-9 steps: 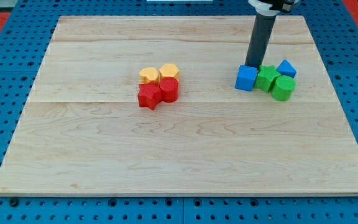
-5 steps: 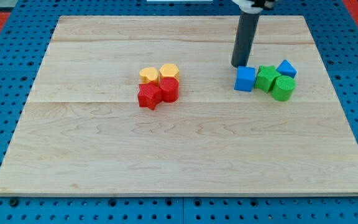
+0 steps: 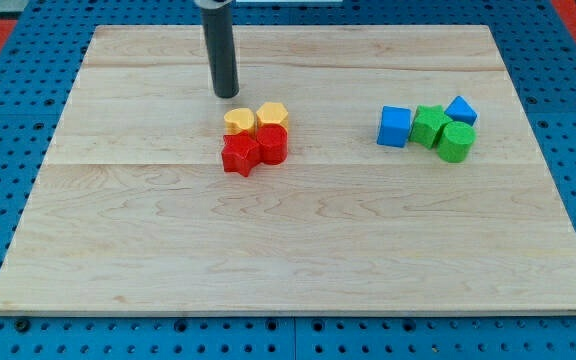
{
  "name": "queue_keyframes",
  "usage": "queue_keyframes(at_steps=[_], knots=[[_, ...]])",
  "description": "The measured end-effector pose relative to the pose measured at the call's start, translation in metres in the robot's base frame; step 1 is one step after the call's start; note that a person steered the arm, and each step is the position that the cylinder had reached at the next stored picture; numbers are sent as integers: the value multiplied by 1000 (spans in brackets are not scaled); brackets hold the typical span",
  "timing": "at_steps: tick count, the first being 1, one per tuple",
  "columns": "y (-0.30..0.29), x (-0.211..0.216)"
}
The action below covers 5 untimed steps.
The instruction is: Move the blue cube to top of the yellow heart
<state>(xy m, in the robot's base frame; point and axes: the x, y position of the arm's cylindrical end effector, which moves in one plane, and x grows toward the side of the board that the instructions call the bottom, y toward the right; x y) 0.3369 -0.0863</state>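
The blue cube (image 3: pixel 394 126) sits on the wooden board at the view's right, touching a green star-like block (image 3: pixel 429 125). The yellow heart (image 3: pixel 238 121) lies at the board's middle left, next to a yellow hexagon (image 3: pixel 272 114). My tip (image 3: pixel 227 95) rests on the board just above the yellow heart, far to the left of the blue cube and not touching any block.
A red star-like block (image 3: pixel 239 154) and a red cylinder sit right below the yellow pair. A green cylinder (image 3: pixel 455 141) and a small blue block (image 3: pixel 461 110) lie right of the blue cube. The board (image 3: pixel 288 250) rests on a blue pegboard.
My tip has left the top edge of the blue cube and moved far left, to just above the yellow heart. No block has moved, except the blue cube slightly.
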Motion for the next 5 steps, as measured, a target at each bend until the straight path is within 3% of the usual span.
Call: queue_keyframes(at_steps=[2, 3, 4, 5], knots=[[-74, 111], [0, 181], [122, 203], [241, 198]])
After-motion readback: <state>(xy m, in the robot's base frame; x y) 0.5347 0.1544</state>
